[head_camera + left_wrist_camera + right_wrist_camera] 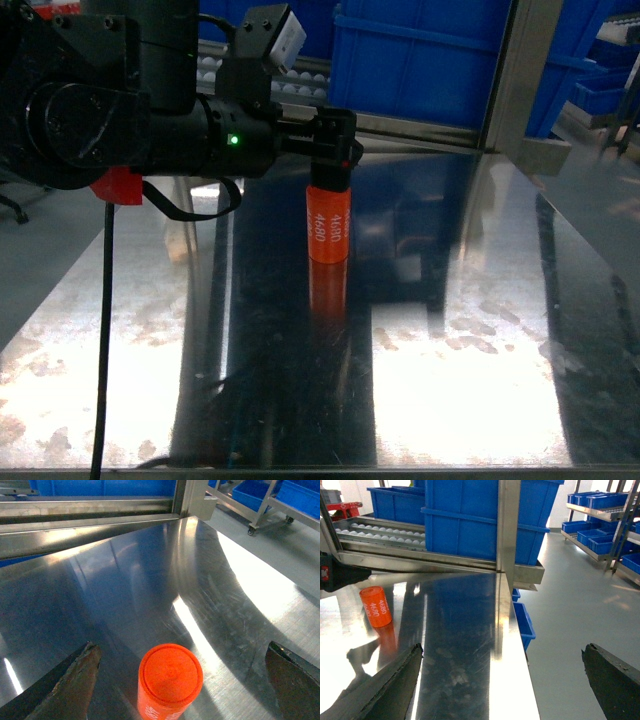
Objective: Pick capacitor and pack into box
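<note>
An orange capacitor (328,226) with white numbers stands upright on the shiny steel table (470,340). My left gripper (335,140) hangs right over its top. In the left wrist view the capacitor's round cap (170,672) sits between the two dark fingers (75,685), which stand wide apart and do not touch it; the left gripper (182,647) is open. My right gripper (502,647) is open and empty over the table's right edge, and the capacitor (376,606) shows far to its left. The box is out of view.
Blue bins (430,55) stand behind the table on a roller conveyor (380,532). A steel upright post (508,525) rises at the table's back right. Beyond the table's right edge (517,645) lie grey floor and shelves of blue bins (600,510).
</note>
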Available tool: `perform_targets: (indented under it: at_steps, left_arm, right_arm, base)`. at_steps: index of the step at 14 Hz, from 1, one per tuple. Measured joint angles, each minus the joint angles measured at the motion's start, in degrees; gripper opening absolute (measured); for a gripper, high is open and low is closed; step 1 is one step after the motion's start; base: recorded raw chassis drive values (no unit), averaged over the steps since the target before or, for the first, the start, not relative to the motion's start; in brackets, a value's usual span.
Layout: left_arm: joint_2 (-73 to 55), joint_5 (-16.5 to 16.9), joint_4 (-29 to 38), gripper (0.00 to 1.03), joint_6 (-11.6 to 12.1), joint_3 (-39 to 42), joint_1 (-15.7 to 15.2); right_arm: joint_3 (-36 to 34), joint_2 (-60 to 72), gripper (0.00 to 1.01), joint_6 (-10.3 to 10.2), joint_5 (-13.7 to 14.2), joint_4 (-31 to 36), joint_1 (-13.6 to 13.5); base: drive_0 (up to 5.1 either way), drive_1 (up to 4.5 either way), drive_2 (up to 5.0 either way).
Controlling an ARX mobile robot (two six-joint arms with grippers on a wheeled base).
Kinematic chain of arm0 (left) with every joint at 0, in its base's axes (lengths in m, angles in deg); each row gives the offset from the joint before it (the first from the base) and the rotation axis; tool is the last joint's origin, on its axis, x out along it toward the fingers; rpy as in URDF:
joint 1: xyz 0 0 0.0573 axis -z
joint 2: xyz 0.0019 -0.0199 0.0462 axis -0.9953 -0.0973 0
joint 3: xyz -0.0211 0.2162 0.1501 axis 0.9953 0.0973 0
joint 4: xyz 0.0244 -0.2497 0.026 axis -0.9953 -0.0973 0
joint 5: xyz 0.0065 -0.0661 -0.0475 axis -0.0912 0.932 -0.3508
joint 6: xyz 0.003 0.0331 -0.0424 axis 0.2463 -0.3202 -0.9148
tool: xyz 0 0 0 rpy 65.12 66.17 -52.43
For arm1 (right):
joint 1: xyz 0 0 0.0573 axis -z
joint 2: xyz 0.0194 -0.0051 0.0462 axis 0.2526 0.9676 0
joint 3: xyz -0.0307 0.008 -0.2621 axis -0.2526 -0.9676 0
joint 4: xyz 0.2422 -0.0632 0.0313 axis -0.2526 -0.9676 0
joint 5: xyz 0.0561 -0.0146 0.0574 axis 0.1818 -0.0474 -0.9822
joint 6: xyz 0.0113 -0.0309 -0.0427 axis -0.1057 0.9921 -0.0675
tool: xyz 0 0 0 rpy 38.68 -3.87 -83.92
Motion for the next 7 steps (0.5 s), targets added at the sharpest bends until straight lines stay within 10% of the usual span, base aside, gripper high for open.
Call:
perform_targets:
  at_steps: [7]
  left_arm:
    - [-9.7,-0.8,-1.9,0.98,1.4,-5.4,1.4]
  right_arm:
    - [0.0,0.0,0.98,0.0,0.0,0.0,0.0]
  base:
    - [0.0,0.00,0.0]
